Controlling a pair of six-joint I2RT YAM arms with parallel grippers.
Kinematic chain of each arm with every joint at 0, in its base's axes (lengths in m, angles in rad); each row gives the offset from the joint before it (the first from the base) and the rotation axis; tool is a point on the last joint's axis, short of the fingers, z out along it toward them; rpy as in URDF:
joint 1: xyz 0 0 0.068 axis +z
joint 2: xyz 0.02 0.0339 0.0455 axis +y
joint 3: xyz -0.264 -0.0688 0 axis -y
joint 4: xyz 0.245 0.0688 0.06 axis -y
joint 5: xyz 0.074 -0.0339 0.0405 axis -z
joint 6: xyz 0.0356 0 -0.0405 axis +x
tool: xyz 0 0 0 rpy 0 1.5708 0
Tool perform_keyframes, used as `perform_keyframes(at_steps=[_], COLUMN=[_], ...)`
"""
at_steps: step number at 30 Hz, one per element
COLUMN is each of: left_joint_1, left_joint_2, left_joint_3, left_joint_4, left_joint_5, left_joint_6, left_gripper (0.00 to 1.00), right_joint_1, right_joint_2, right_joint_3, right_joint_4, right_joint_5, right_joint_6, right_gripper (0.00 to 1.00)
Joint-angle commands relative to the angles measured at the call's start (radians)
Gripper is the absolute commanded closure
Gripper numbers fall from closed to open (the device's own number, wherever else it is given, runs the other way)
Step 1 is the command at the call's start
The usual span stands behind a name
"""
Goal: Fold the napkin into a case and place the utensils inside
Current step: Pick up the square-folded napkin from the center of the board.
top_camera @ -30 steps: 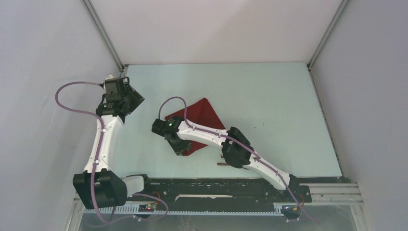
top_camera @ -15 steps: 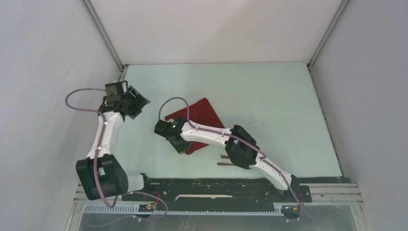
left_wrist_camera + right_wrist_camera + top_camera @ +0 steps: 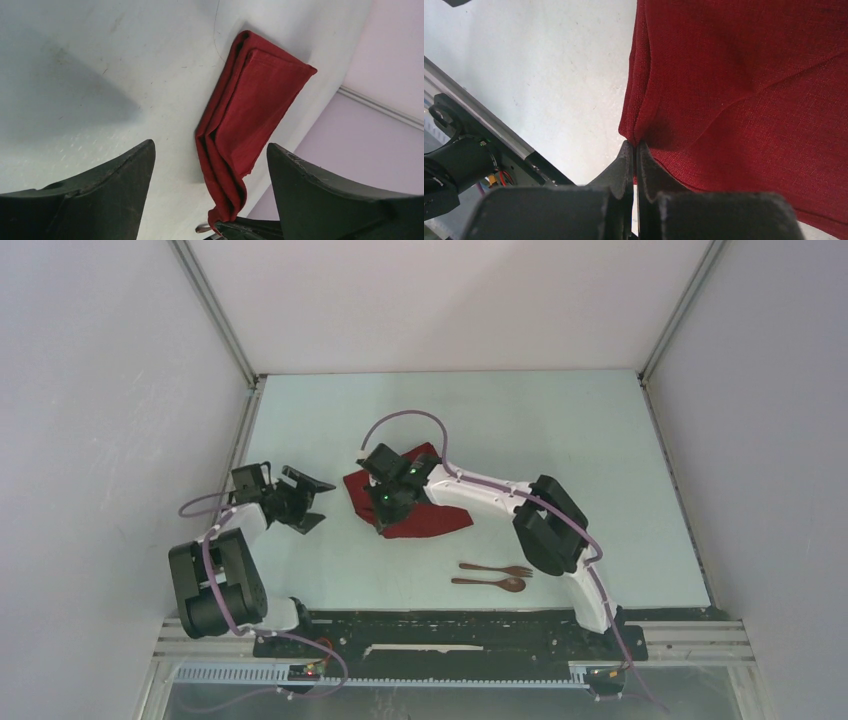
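Observation:
The dark red napkin [image 3: 432, 514] lies as a folded strip in the middle of the table. My right gripper [image 3: 381, 520] is shut on its left end and holds that end slightly raised. In the right wrist view the pads [image 3: 630, 160] pinch the folded edge of the napkin [image 3: 749, 95]. My left gripper [image 3: 310, 502] is open and empty, just left of the napkin and facing it. In the left wrist view the napkin [image 3: 250, 110] lies between and beyond my open fingers [image 3: 115, 185]. The brown fork [image 3: 497, 569] and spoon [image 3: 490, 583] lie side by side near the front edge.
The pale table [image 3: 560, 430] is enclosed by white walls at the left, back and right. A black metal rail [image 3: 450, 625] runs along the near edge in front of the utensils. The purple cable [image 3: 405, 418] loops over the right arm.
My right gripper has moved back with the napkin's end, uncovering the fork and spoon. My left arm has swung down toward the near edge, now facing the napkin.

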Motion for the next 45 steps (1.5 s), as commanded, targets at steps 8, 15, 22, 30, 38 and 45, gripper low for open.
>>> perform_keyframes(at_steps=[8,15,22,30,38,45], left_joint_1=[-0.1,-0.159,-0.173,-0.173,-0.176,-0.177], left_joint_2=[0.113,0.193,0.246,0.296,0.333,0.36], left_joint_3=[0.002,0.039,0.062,0.06,0.055,0.048], left_joint_4=[0.189,0.267,0.329,0.388,0.44,0.482], left_joint_5=[-0.01,-0.052,-0.073,-0.069,-0.065,-0.055], left_joint_6=[-0.055,-0.095,-0.124,-0.16,-0.188,-0.206], left_gripper=[0.13,0.26,0.31,0.41,0.51,0.6], right_joint_1=[-0.017,-0.037,-0.053,-0.059,-0.06,-0.061], right_joint_2=[-0.125,-0.184,-0.193,-0.187,-0.187,-0.193], right_joint_3=[-0.106,-0.171,-0.182,-0.186,-0.187,-0.187], right_joint_4=[0.126,0.162,0.168,0.174,0.175,0.177], right_joint_5=[-0.077,-0.091,-0.105,-0.114,-0.117,-0.115], right_joint_6=[0.024,0.023,0.014,0.012,0.01,0.008], right_gripper=[1.0,1.0,1.0,1.0,1.0,1.0])
